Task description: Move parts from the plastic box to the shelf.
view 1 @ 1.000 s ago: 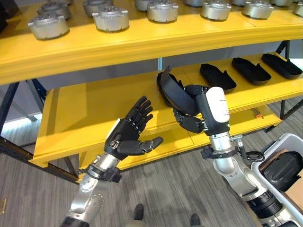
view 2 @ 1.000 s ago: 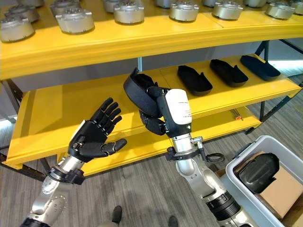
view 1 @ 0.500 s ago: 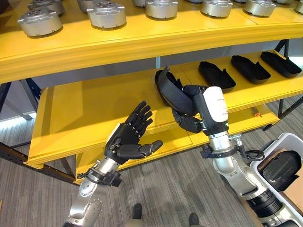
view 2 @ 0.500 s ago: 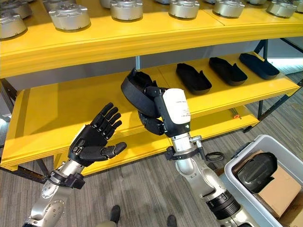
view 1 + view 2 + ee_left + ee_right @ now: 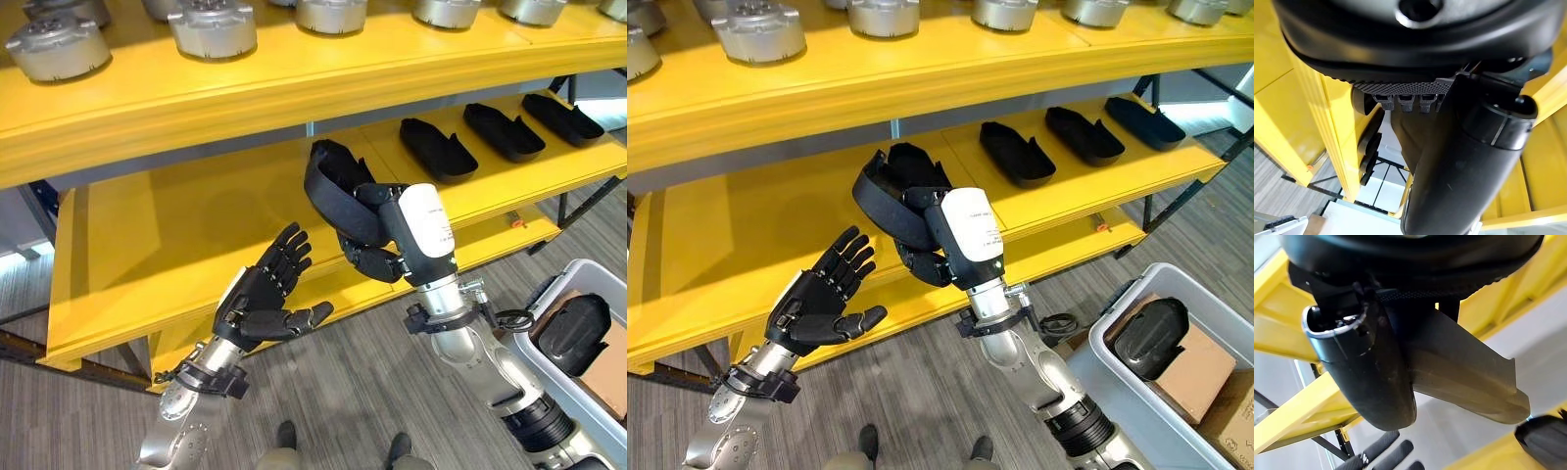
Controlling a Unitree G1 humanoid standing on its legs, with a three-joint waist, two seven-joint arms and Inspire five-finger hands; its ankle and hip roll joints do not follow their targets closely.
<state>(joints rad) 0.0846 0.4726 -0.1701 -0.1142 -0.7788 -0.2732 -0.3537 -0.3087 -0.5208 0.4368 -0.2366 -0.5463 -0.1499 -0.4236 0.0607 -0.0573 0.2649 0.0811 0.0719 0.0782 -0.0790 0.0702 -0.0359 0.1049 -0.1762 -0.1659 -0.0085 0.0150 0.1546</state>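
Black moulded plastic part point(image 5: 338, 191), a curved shell-like piece, sits clamped in the right hand point(image 5: 377, 250) above the middle level of the yellow metal shelf point(image 5: 147, 235), tilted with its hollow side facing up.

Going from the left: the left hand point(image 5: 257, 299) hovers palm-inward in front of the shelf's lip, fingers spread and relaxed, thumb out, holding nothing. Compared with a second ago it sits a little lower and closer to the shelf edge, but the whole view has shifted too, so most of that is the head moving.

Next, the right hand has its fingers curled round the part's lower rim. Over the last second it has held the part roughly in place, away from the three matching black parts point(image 5: 438, 150) already laid in a row on the shelf's right stretch. The part is not yet touching the shelf board as far as I can judge.

On the top level, round silver metal castings point(image 5: 211, 29) stand in a line, untouched.

At the far right, the grey plastic box point(image 5: 1176, 392) on the floor holds at least one more black part point(image 5: 1151, 338) beside a piece of brown cardboard point(image 5: 1205, 377).

My reading: the placing step is under way, with the open yellow surface left of the row as the likely landing spot, and more trips to the box remain.
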